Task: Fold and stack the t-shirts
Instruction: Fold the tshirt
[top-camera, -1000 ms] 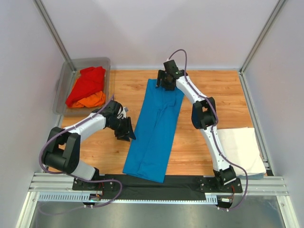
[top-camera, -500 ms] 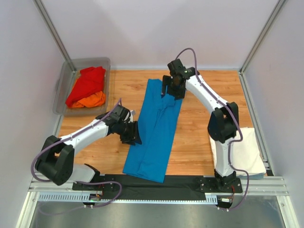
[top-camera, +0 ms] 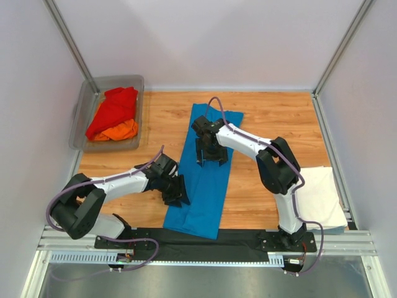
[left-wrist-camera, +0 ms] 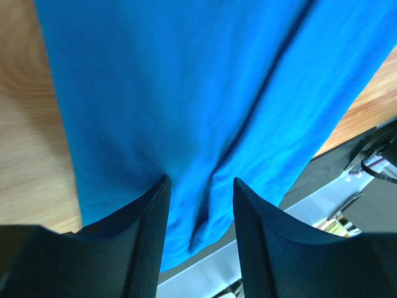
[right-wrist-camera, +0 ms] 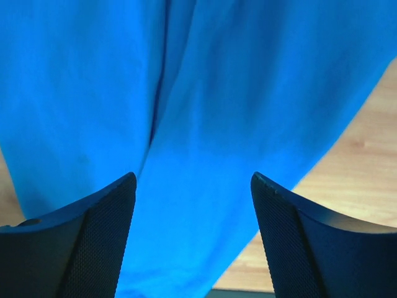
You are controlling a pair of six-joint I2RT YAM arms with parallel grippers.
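Shirts lie in 3 places. The blue t-shirt (top-camera: 201, 208), folded lengthwise into a long strip, stretches across the middle of the wooden table (top-camera: 273, 118) from the far side to the near edge, where its end overlaps the black strip (top-camera: 248, 237). The white t-shirt (top-camera: 319, 195) sits folded at the near right corner. The red t-shirt (top-camera: 115, 112) and the orange t-shirt (top-camera: 118, 131) are bunched in the grey tub (top-camera: 127, 82) at the far left, red on top. The left end effector (top-camera: 175, 192) is low over the strip's left edge, toward its near end. Its fingers (left-wrist-camera: 149, 236) are moderately parted, with cloth showing between them and nothing pinched. The right end effector (top-camera: 211, 155) hangs over the strip's middle, fingers (right-wrist-camera: 99, 236) spread wide above a lengthwise crease, gripping nothing.
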